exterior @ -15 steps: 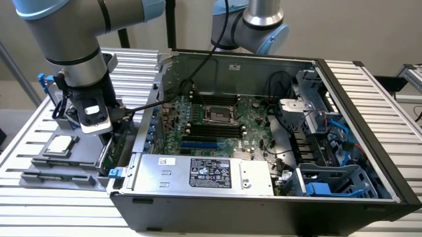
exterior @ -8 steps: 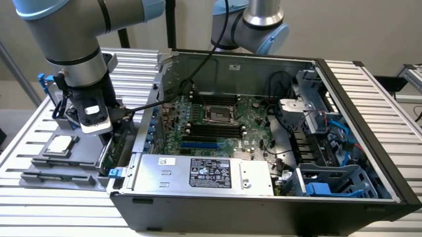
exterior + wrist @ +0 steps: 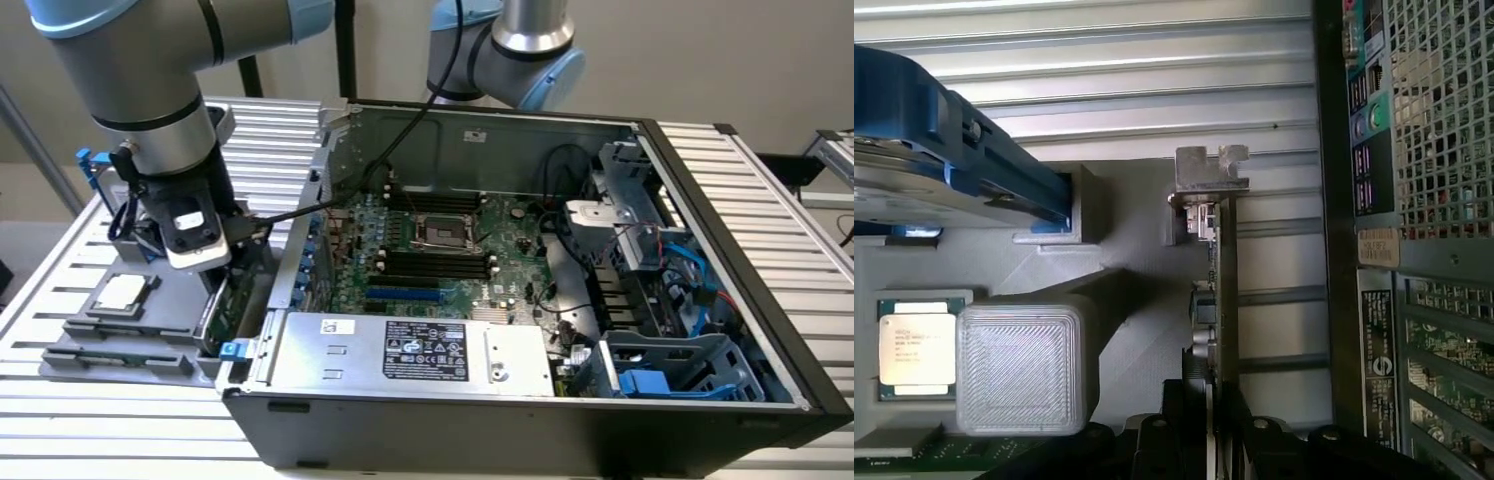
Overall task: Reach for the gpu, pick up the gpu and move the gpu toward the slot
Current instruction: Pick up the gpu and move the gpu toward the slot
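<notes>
**Slatted table, card in my grip**

Slatted metal table [image 3: 767,175] carries an open computer case [image 3: 534,430] and, at the exterior view's left, a grey holder [image 3: 80,355]. From that view, my gripper [image 3: 224,272] hangs low between holder and case wall, down on the gpu [image 3: 243,300], which stands on edge in the holder.

From the wrist view, my fingers [image 3: 1184,425] press both faces of the card, closed on it. Its silver bracket [image 3: 1211,172] is at the far end, and a CPU chip [image 3: 916,345] lies nearby.
</notes>
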`<state>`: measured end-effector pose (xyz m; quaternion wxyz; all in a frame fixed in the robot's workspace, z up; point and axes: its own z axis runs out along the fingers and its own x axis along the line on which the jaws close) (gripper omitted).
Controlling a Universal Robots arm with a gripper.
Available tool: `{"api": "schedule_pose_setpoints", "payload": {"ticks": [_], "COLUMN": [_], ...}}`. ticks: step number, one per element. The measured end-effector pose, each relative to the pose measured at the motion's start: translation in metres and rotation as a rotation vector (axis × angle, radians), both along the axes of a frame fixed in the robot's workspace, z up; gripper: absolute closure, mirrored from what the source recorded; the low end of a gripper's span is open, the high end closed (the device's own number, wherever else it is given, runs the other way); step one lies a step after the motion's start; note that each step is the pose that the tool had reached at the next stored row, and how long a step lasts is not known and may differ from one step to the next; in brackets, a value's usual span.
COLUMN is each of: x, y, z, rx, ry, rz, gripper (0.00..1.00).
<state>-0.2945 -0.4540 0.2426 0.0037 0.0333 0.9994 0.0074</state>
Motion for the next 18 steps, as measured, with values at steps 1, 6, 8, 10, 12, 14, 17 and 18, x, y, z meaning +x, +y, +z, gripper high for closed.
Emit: {"api": "schedule_pose_setpoints", "payload": {"ticks": [1,6,8,10,12,14,17,18], "x": [0.0,0.0,-0.0001,0.0,0.0,0.0,0.0,0.0], "y": [0.0,0.0,0.0,0.0,0.0,0.0,0.0,0.0], "z": [0.0001,0.0002,0.0002,0.0003,0.0002,0.0002,0.0012,0.002], "rx": [0.0,0.0,-0.0001,-0.0001,-0.0001,-0.0001,-0.0004,-0.0003], "ry": [0.0,0.0001,0.0002,0.0002,0.0001,0.0001,0.0005,0.0004], "rz": [0.008,0.043,0.053,0.057,0.057,0.057,0.057,0.057], "gripper": [0.73,0.73,0.73,0.73,0.73,0.74,0.74,0.74]}}
